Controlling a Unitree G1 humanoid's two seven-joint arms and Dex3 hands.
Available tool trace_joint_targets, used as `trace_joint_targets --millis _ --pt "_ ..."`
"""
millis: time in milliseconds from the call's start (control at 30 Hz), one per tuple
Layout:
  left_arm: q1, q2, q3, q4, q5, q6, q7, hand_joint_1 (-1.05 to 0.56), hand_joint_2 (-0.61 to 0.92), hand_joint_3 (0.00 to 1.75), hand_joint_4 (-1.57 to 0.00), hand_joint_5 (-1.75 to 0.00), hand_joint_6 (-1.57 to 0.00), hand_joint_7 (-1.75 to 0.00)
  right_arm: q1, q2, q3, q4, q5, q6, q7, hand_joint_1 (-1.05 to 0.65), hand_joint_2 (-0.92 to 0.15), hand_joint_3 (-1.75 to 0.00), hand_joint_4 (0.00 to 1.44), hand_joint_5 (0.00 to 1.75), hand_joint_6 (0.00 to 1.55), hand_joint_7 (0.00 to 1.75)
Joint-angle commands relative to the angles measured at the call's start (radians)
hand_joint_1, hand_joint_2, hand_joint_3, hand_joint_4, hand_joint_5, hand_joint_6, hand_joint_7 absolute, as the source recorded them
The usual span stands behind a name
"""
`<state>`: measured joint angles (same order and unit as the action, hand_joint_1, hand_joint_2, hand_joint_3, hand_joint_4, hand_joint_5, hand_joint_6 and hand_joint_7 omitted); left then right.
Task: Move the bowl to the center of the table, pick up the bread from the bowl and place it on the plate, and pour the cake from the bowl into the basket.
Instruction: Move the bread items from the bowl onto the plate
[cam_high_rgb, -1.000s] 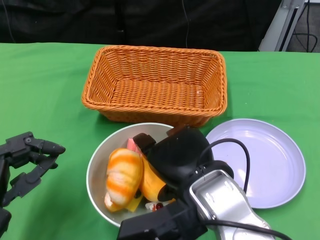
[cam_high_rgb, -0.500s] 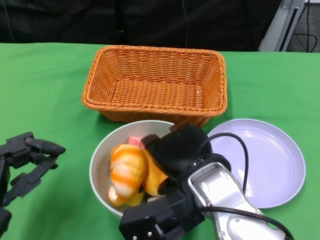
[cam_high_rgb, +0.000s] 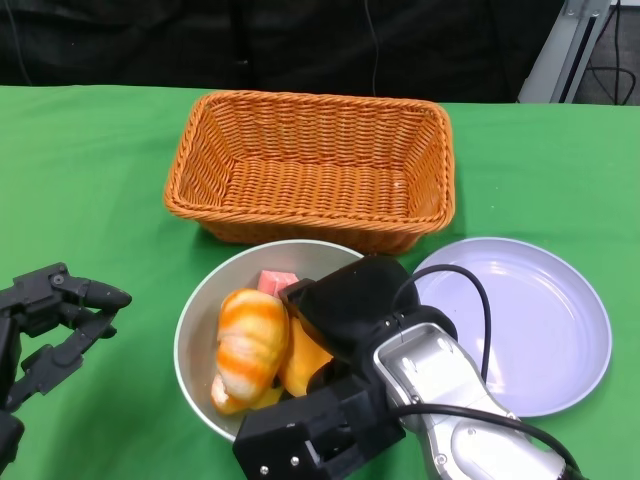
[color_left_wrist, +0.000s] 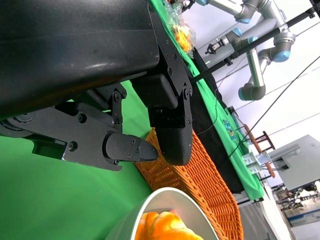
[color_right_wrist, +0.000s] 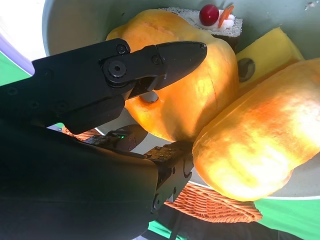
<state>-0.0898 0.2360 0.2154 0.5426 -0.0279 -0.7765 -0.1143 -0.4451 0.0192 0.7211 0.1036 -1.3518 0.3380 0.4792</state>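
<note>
Bowl (cam_high_rgb: 200, 325): on the green worktop (cam_high_rgb: 90, 200), just in front of the basket (cam_high_rgb: 312, 165), beside the plate (cam_high_rgb: 545, 320).
Bread (cam_high_rgb: 250, 345): in the bowl, with a cake slice (color_right_wrist: 215, 17).
Right hand (cam_high_rgb: 345, 310): reaching into the bowl, fingers (color_right_wrist: 165, 57) against a bread roll; grip unclear.
Left hand (cam_high_rgb: 55, 320): off to the bowl's side, fingers nearly closed, holding nothing.

You saw a rough orange woven wicker basket (cam_high_rgb: 310, 165) on the matt green cloth of the table (cam_high_rgb: 90, 190). The round grey bowl (cam_high_rgb: 190, 340) looked smooth and dull; the orange-striped bread (cam_high_rgb: 250, 340) was glossy, and the pale lilac round plate (cam_high_rgb: 545, 320) smooth with a slight sheen.
</note>
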Motion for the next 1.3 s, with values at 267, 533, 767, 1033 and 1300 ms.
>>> trace_joint_targets --millis 267,533,767,1033,1300 --pt "0.012 0.016 0.006 -0.021 0.0 0.006 0.008 -0.1 0.92 0.21 -0.84 -1.21 -0.93 -0.83 -0.023 -0.007 0.0 0.073 0.053 0.013 -0.005 -0.91 -0.92 -0.12 0.72 0.1 0.6 0.05" --pt "0.013 0.019 0.005 -0.022 -0.01 0.011 -0.005 -0.11 0.92 0.22 -0.85 -1.21 -0.92 -0.83 -0.024 -0.002 0.006 0.113 0.081 0.016 -0.048 -0.88 -0.92 -0.09 0.74 0.09 0.61 0.03" --pt "0.013 0.019 0.008 -0.019 -0.001 0.012 0.006 -0.11 0.92 0.22 -0.84 -1.21 -0.92 -0.82 -0.042 0.006 0.013 0.214 0.131 -0.011 -0.163 -0.73 -0.89 -0.01 0.84 0.12 0.61 0.0" --pt "0.013 0.016 0.009 -0.015 -0.005 0.005 0.005 -0.1 0.92 0.22 -0.84 -1.2 -0.93 -0.81 -0.052 -0.002 -0.008 0.275 0.218 -0.066 -0.323 -0.24 -0.92 -0.05 0.76 0.74 0.78 0.01" --pt "0.011 0.016 0.007 -0.016 -0.017 0.01 -0.006 -0.1 0.92 0.23 -0.85 -1.2 -0.93 -0.81 -0.066 -0.013 -0.023 0.273 0.28 -0.095 -0.41 -0.15 -0.92 -0.01 0.59 1.19 0.86 0.02"
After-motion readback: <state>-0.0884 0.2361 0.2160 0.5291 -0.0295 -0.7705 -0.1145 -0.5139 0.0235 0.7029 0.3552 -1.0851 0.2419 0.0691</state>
